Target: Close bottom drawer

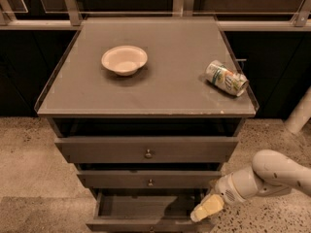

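Bottom drawer (141, 207) of a grey-brown cabinet is standing pulled well out at the lower edge of the camera view, its dark inside lying open to sight and its thin front panel sitting farthest forward of the three fronts, partly cut by the bottom of the frame. The robot's gripper (206, 208), pale yellow at the tip, is hanging at the drawer's right front corner, angling down and to the left; it is open, but whether it is touching the drawer's front cannot be told. The white arm (272, 174) is reaching in from the right edge and bending towards the cabinet. Above the open drawer, the middle drawer (116, 179) is showing a small round knob (150, 182) and is jutting out a little less, while the top drawer (107, 149), the widest and tallest-fronted, is carrying a larger knob (148, 154). On the cabinet top (170, 96) a shallow cream bowl (124, 59) is sitting upright towards the left rear, well apart from a green and white can (226, 78) lying on its side near the right edge. The cabinet is standing on a speckled floor (29, 154).
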